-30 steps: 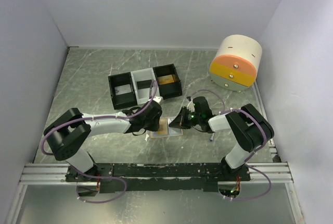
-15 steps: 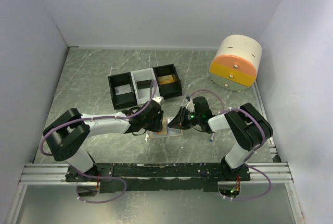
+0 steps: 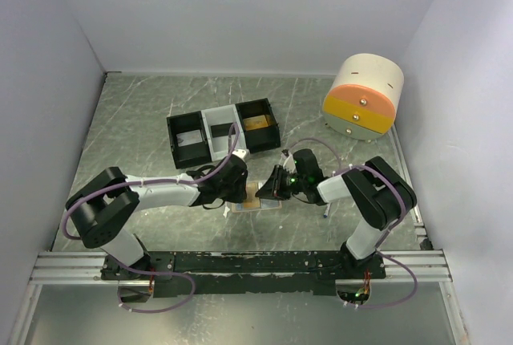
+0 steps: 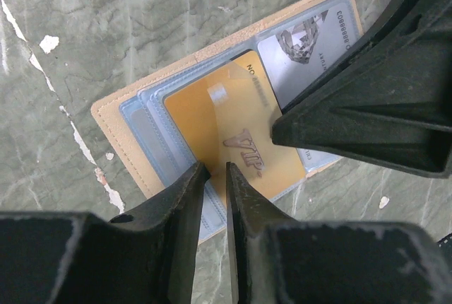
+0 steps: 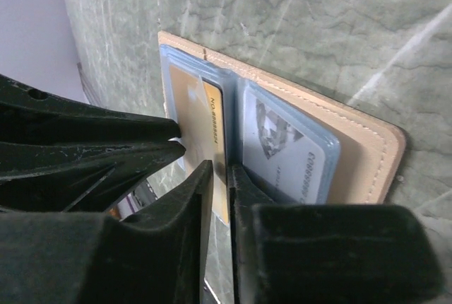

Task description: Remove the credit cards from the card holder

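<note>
**A:** What lies at the middle of the scene?

**B:** A flat tan card holder (image 4: 109, 124) with a stitched border lies open on the table. In the overhead view it sits low and central, between two black grippers. Inside are clear, pale blue plastic sleeves. A glossy gold card (image 4: 233, 127) marked VIP fills the middle of the left wrist view. A silvery-grey card (image 4: 300, 46) with a printed number sits toward the upper right.

**A:** How do the grippers stand?

**B:** The left gripper (image 4: 212, 172) has matte black, wedge-shaped fingers drawn nearly together, leaving a thin slit. Their tips are at the gold card's lower edge. I cannot tell whether they pinch it. The right gripper (image 5: 220, 171) also shows only a narrow slit, with the gold card's numbered edge visible in the gap. I cannot tell its grip either.

**A:** And the surface and room?

**B:** The table (image 3: 144, 112) is grey-green with a marbled pattern, pale veins and white chips. Plain pale walls (image 3: 240, 8) close three sides. A black-and-white three-compartment tray (image 3: 203, 120) sits above centre. A round cream drawer box (image 3: 365, 92) with orange and yellow fronts stands at the upper right.
</note>
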You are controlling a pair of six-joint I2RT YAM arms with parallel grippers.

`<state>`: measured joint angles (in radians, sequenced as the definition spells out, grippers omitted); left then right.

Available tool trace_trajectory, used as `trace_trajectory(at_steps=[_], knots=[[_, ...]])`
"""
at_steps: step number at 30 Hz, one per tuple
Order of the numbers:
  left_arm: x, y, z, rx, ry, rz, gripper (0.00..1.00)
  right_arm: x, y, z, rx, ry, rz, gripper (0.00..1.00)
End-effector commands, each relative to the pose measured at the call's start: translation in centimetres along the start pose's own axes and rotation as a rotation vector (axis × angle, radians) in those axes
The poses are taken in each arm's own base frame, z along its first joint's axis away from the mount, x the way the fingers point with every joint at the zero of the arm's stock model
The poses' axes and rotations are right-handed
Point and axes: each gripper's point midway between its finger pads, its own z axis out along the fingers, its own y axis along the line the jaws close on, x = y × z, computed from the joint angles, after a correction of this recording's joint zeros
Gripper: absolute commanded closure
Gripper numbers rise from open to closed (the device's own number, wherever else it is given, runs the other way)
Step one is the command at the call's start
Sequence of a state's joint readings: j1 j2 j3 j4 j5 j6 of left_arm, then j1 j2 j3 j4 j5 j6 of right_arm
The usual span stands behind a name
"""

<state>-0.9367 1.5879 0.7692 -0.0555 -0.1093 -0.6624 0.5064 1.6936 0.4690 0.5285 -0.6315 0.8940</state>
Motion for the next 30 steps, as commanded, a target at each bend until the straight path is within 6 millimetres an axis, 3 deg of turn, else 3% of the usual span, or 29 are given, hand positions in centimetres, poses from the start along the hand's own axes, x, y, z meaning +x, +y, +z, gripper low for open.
trace_trajectory(at_steps=[1,5,12,24,30], knots=[[3.5,1.7,0.4,-0.049,0.114,0.012,0.7,0.3,-0.6,0.5,0.039,0.008,0.001,0.9],[3.5,2.6,0.3,-0.101,0.12,0.036,0.71,-0.2,-0.7,0.2,0.062,-0.01,-0.004,1.0],[3.7,3.6,0.4,-0.146,0.127,0.051,0.71,-1.1,-1.6,-1.1,0.033,-0.044,0.056,1.0],[3.4,3.4,0.5,-0.145,0.12,0.062,0.72,-0.7,-1.8,-1.2,0.023,-0.025,0.06,1.0],[3.3,2.4,0.7,-0.089,0.119,0.059,0.72,0.2,-1.6,-0.4,0.023,0.011,0.036,0.81]])
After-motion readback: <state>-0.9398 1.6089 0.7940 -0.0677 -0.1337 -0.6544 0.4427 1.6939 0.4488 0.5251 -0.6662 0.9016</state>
